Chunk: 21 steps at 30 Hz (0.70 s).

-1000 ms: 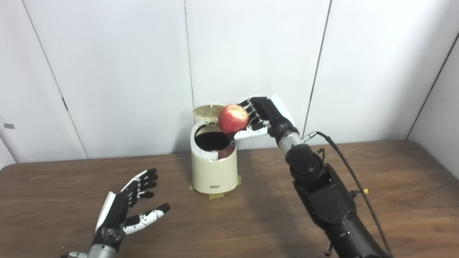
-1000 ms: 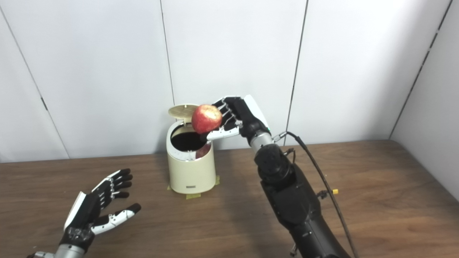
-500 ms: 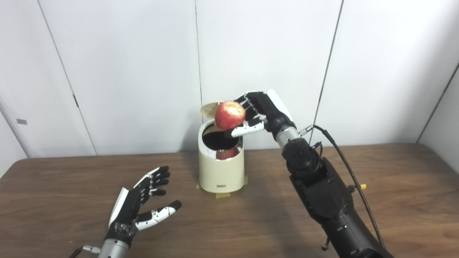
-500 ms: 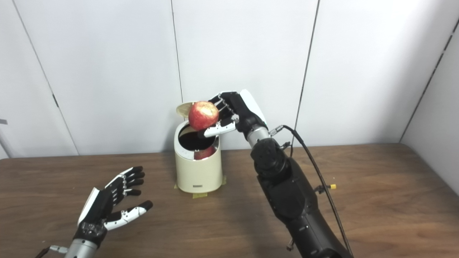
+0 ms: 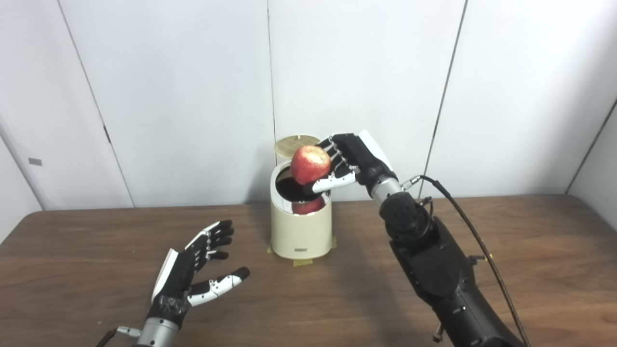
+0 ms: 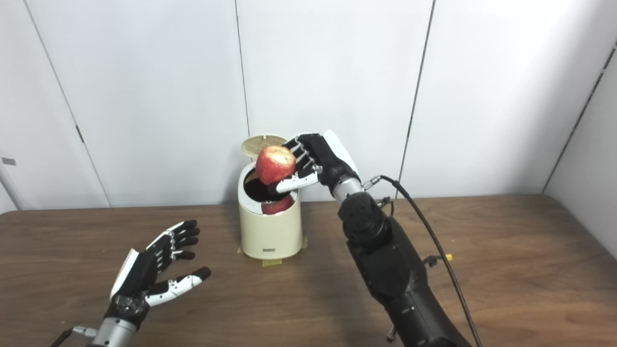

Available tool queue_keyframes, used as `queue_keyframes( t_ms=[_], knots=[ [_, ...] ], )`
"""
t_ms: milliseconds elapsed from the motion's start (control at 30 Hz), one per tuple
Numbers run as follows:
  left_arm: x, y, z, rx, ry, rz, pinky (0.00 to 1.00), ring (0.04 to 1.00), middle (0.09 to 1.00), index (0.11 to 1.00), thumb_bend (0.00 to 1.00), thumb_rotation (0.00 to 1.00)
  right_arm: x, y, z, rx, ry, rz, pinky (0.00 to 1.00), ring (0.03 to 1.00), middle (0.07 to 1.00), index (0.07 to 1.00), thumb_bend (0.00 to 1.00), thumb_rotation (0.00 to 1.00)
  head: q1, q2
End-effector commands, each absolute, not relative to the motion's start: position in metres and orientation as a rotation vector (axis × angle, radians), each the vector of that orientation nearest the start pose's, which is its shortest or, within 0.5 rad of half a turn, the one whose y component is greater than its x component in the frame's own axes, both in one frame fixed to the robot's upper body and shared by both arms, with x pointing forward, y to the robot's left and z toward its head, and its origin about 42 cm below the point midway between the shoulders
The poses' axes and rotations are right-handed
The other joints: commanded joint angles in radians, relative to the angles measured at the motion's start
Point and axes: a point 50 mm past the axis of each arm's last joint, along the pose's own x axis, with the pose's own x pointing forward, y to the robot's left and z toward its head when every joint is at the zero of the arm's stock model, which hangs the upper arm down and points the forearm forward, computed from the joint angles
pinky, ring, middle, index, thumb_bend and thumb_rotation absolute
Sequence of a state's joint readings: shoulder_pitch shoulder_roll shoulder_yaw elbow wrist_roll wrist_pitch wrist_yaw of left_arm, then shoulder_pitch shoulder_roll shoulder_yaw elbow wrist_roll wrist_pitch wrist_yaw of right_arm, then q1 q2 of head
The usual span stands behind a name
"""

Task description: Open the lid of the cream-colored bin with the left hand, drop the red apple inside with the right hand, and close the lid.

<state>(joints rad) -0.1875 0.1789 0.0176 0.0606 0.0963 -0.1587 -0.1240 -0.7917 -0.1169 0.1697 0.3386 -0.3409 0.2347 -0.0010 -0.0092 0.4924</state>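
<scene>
While the lid point(image 5: 296, 145) stands raised behind the bin's mouth, you see the right hand point(image 5: 348, 161) holding the apple point(image 5: 310, 165) above the opening, fingers point(image 5: 339, 150) curled behind the fruit and thumb beneath it. The apple hangs just over the rim of the bin point(image 5: 301, 229), and a red reflection of it shows on the inner wall below. The bin stands on the table point(image 5: 96, 246) near the back wall, with strips of tape point(image 5: 302, 262) at its base. Your left hand point(image 5: 193, 270) rests low over the table, well to the left of the bin, palm turned inward, fingers spread and holding nothing. A black cable point(image 5: 475, 238) runs along the right arm.
</scene>
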Motion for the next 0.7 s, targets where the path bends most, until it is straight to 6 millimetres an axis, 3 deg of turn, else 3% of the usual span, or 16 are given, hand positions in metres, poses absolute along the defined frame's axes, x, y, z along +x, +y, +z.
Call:
queue_keyframes(
  t_ms=[0, 600, 667],
  knots=[
    [0.3511, 0.2524, 0.1723, 0.288, -0.345, -0.141, 0.71, 0.815, 0.836, 0.866, 0.71, 0.16, 0.4957, -0.1386, 0.3239, -0.572, -0.362, 0.133, 0.34, 0.396, 0.441, 0.5, 0.53, 0.0, -0.001, 0.001],
    [0.3499, 0.254, 0.1729, 0.288, -0.348, -0.142, 0.72, 0.816, 0.833, 0.864, 0.72, 0.16, 0.4934, -0.1424, 0.3231, -0.538, -0.368, 0.161, 0.37, 0.402, 0.431, 0.522, 0.52, 0.0, -0.003, 0.009],
    [0.3495, 0.2543, 0.173, 0.283, -0.345, -0.144, 0.72, 0.821, 0.836, 0.866, 0.72, 0.16, 0.4932, -0.1423, 0.3216, -0.548, -0.378, 0.162, 0.39, 0.448, 0.439, 0.534, 0.52, 0.0, -0.003, 0.01]
  ],
)
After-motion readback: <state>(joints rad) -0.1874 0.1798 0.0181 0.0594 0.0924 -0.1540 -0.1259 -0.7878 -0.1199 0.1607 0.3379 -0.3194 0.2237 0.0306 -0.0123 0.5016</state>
